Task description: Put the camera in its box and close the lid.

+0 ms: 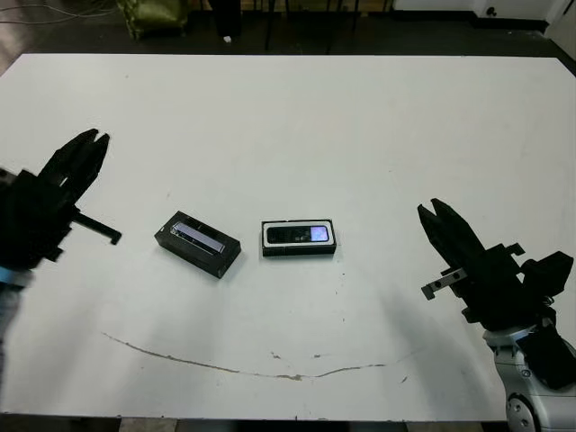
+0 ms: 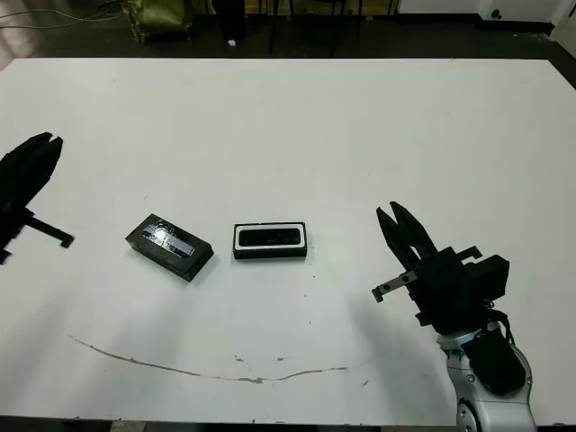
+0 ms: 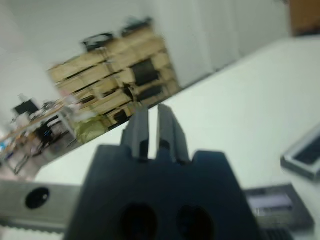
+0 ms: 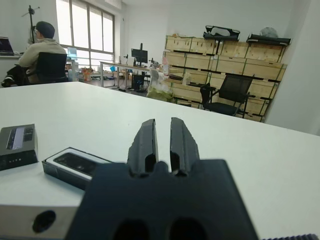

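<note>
No writing can be read anywhere. The camera (image 1: 298, 235) lies inside the box (image 1: 299, 238) at mid-worktop (image 1: 288, 126). The lid (image 1: 197, 242), its stripe up, rests just left of it, apart. The left end effector (image 1: 88, 144) and the right end effector (image 1: 435, 214) hover off the worktop, each empty with fingers nearly together; the left wrist view is blurred.

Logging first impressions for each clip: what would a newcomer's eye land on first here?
Two small black items lie side by side mid-table: the box, white-lined, with the camera lying inside it, and the lid with its shiny stripe, apart on the robot's left. The left gripper and right gripper flank them, both empty, clear of the items.
</note>
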{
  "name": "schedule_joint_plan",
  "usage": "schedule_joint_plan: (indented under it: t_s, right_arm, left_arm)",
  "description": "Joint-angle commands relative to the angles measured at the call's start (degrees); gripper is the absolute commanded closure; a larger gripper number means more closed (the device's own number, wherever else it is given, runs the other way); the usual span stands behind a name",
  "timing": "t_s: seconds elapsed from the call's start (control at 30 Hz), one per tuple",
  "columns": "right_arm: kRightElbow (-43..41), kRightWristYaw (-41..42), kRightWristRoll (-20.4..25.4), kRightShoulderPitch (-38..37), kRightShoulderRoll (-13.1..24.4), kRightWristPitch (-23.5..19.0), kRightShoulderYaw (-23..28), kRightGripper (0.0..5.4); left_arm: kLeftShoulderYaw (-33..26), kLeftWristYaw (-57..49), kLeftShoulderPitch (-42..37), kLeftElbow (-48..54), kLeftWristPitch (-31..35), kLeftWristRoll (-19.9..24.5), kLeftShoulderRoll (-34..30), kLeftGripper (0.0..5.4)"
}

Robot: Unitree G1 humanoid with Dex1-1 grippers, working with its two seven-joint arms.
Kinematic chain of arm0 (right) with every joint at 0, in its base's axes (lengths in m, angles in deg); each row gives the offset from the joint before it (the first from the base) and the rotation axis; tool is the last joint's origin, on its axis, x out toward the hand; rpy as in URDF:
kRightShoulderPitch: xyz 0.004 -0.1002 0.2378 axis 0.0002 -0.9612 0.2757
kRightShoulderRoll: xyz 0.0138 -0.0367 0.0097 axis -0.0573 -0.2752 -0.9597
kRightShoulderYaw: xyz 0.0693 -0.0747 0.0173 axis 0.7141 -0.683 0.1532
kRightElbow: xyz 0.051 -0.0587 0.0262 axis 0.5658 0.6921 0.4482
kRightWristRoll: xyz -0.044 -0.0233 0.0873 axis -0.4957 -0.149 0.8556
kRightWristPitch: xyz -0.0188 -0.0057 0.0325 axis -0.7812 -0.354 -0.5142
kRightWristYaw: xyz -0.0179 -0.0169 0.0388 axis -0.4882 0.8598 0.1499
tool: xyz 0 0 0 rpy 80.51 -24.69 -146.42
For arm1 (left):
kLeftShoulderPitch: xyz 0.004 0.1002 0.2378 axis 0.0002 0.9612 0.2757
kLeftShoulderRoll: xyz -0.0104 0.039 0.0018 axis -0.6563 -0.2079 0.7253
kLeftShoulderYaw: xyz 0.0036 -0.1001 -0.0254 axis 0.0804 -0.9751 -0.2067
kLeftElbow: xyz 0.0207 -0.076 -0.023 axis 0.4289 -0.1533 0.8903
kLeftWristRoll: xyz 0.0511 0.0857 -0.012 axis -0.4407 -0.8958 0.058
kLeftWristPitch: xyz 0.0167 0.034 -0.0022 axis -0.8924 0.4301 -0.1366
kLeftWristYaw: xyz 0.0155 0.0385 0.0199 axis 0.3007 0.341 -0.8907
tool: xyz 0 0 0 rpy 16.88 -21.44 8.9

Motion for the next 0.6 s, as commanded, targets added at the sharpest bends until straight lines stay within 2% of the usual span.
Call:
schedule_joint_plan:
  t_s: [0.03,0.17,0.3,0.4,0.53,0.6]
  right_arm:
    - [0.0,-0.4,0.7,-0.4,0.9,-1.2,0.1,5.38]
    - [0.3,-0.5,1.4,-0.5,1.1,-1.0,0.1,5.38]
    - [0.1,-0.9,1.8,-0.6,1.4,-1.5,0.2,5.38]
    - [0.5,-0.7,2.1,-0.5,1.5,-0.7,0.4,5.38]
    - [0.7,-0.7,2.5,-0.2,1.8,-0.8,0.6,5.38]
    - [0.2,-1.3,2.1,-0.3,1.7,-1.4,0.5,5.38]
  left_arm:
    - [4.6,8.7,-6.0,-1.1,2.4,-2.3,-9.6,5.40]
    - [16.5,20.7,-18.0,-2.7,6.6,-5.8,-17.4,5.40]
    - [28.3,29.6,-27.1,-8.0,6.1,-13.3,-17.4,5.40]
    - [33.2,34.6,-30.1,-12.8,5.1,-15.9,-15.8,5.40]
    - [36.2,38.5,-31.2,-16.6,1.3,-18.7,-15.1,5.40]
    - [37.7,40.8,-31.9,-17.1,2.2,-20.1,-15.1,5.40]
